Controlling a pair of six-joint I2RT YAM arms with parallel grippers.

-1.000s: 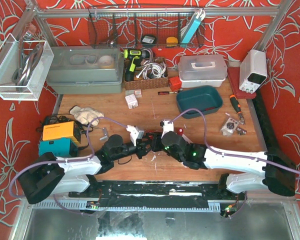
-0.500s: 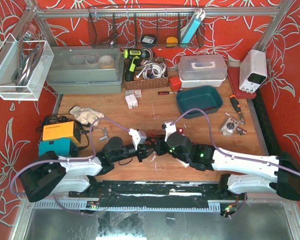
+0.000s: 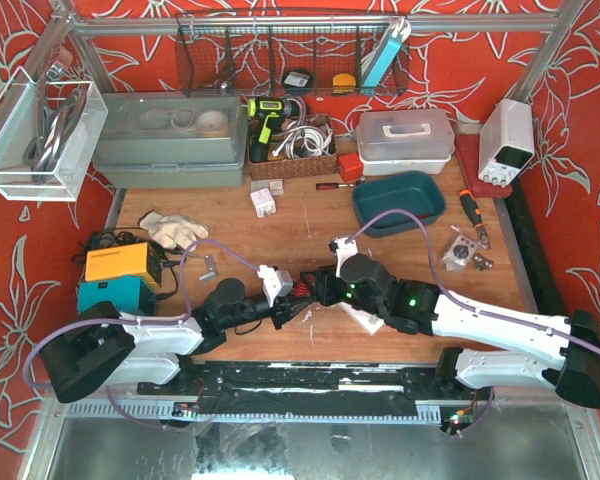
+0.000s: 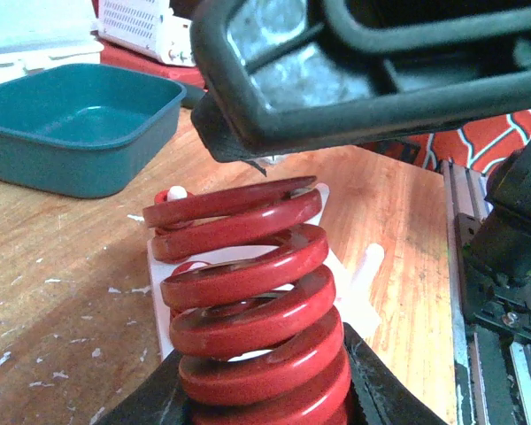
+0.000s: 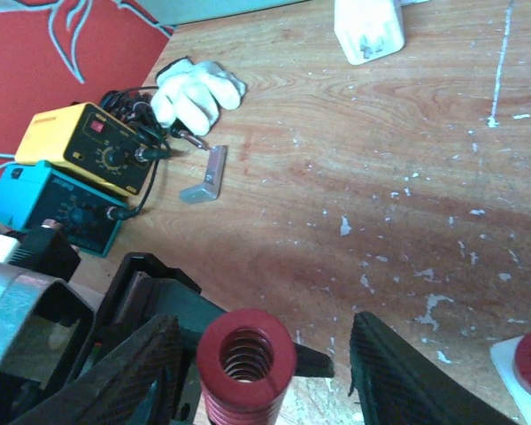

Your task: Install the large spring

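My left gripper (image 4: 265, 394) is shut on the lower coils of the large red spring (image 4: 248, 292) and holds it tilted well over. In the top view the spring (image 3: 300, 293) sits between the two grippers at the near middle of the table. My right gripper (image 5: 265, 372) is open, and its fingers (image 5: 407, 381) straddle the spring's free end (image 5: 246, 354) without touching it. A white base plate (image 4: 367, 297) with a small peg lies on the wood to the right and in front of the spring. The plate also shows in the top view (image 3: 368, 320).
A teal tray (image 3: 398, 200) stands at the back right. A yellow soldering station (image 3: 120, 265) and a blue box (image 3: 115, 295) stand at the left. A white glove (image 3: 170, 230), a metal bracket (image 3: 208, 266) and a white adapter (image 3: 262, 200) lie on the wood.
My right arm has swung so that its wrist sits farther right, and its open fingers now frame the spring's end. My left gripper still holds the spring and has barely shifted.
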